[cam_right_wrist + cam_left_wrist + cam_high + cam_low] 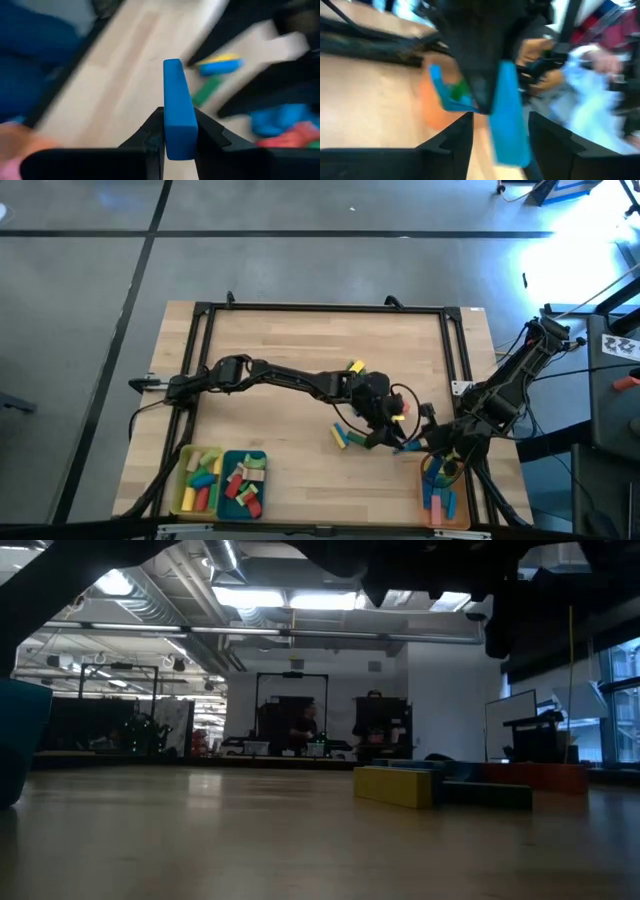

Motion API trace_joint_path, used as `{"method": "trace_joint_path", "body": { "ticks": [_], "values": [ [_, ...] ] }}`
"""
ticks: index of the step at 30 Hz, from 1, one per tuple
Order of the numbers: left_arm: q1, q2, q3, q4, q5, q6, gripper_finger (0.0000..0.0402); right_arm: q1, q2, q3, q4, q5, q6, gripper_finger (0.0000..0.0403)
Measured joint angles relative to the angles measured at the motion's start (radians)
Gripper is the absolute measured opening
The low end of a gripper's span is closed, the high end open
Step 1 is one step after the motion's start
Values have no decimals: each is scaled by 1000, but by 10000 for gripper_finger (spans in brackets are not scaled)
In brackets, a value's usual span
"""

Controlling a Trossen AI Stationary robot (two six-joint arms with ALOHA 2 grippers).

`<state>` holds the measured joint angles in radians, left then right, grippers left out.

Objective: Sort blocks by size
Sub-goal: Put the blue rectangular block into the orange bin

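While the long blue block (179, 107) is sitting at a slant, clamped between the right gripper's (179, 137) fingers, the left gripper (500, 132) is standing open alongside; lowering it level over the orange tray (445, 505) looks best.

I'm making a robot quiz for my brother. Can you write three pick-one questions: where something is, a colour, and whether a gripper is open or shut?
1. Where is the orange tray?
A) on the left arm's side
B) on the right arm's side
C) in the table's middle

2. What colour is the block in the right gripper?
A) red
B) yellow
C) blue

3. How is the left gripper?
A) open
B) shut on a pink cube
C) shut on nothing

Answers:
1 B, the high view shows it below the right arm.
2 C, the blue block is pinched there.
3 A, its fingers stand apart.
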<state>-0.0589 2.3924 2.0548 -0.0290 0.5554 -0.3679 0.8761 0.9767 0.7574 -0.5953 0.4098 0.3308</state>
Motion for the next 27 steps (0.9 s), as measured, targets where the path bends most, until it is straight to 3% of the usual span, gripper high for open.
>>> {"method": "trace_joint_path", "body": {
  "ticks": [3, 13, 27],
  "values": [
    [-7, -4, 1, -38, -62, 68, 183, 0, -7, 10, -23, -138, 79, 67],
    [37, -4, 1, -286, -62, 237, 177, 2, 11, 61, -85, -582, 471, 72],
    [43, -2, 1, -362, -62, 319, 175, 1, 119, 61, -192, -648, 580, 77]
  ]
}}
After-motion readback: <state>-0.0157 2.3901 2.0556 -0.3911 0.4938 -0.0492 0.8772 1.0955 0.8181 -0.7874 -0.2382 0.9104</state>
